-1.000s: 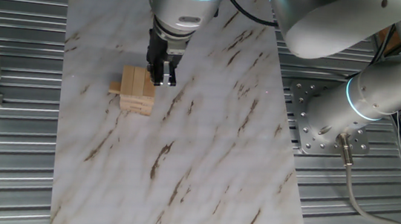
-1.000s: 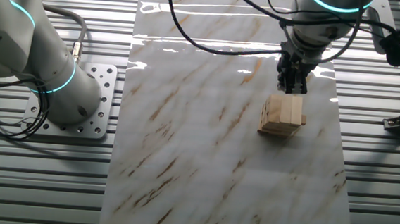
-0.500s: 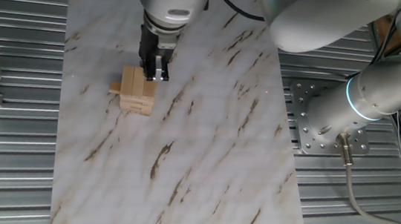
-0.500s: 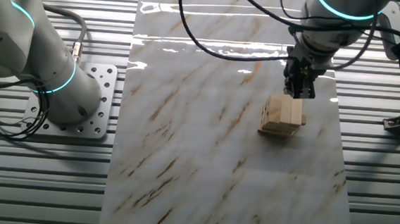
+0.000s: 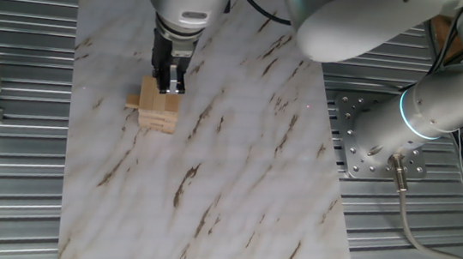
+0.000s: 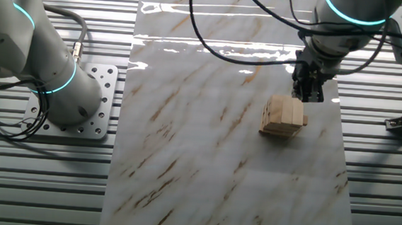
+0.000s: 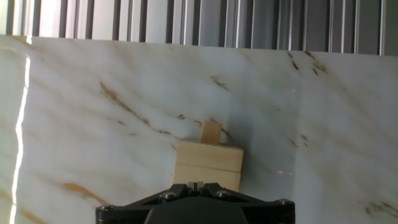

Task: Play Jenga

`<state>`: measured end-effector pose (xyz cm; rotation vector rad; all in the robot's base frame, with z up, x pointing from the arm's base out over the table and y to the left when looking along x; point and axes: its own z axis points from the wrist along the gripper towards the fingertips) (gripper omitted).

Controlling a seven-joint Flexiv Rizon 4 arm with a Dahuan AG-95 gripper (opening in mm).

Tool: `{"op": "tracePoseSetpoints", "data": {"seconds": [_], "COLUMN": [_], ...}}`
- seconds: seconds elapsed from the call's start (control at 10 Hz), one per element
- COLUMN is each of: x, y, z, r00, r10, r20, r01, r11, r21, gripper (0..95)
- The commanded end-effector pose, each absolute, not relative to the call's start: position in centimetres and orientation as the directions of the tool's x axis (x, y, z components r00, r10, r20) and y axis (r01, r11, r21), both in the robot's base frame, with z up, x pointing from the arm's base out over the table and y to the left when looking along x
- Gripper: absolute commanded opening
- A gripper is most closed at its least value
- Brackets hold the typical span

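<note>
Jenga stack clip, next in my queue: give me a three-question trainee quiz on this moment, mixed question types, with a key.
1. True or false: one block sticks out sideways from the Jenga stack.
2. Multiple choice: where is the gripper in the fixed views? A) at the stack's top edge B) far down the marble board, away from the stack C) off the board, over the metal slats
3. Short answer: what surface does the stack stand on?

Key
1. True: a block juts from the stack's side, also seen past the stack in the hand view.
2. A
3. A white marble-patterned board with brown veins.
</note>
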<state>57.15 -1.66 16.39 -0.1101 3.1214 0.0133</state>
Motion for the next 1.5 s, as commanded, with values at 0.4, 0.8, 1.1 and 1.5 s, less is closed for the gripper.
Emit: {"op": "tracePoseSetpoints", "data": {"seconds": [0.4, 0.8, 1.1, 1.5], "x": [57.7, 58.0, 58.6, 59.1], "y": [-2.3, -2.6, -2.4, -2.4], "z": [16.1, 15.8, 15.9, 15.7], "r00": [-0.996, -0.996, -0.996, -0.997], "r10": [-0.083, -0.083, -0.084, -0.075], "r20": [-0.023, -0.025, -0.02, -0.023], "r01": [-0.084, -0.083, -0.084, -0.075], "r11": [0.996, 0.997, 0.996, 0.997], "r21": [0.007, 0.004, 0.001, 0.0], "gripper": [0.0, 0.0, 0.0, 0.0]}}
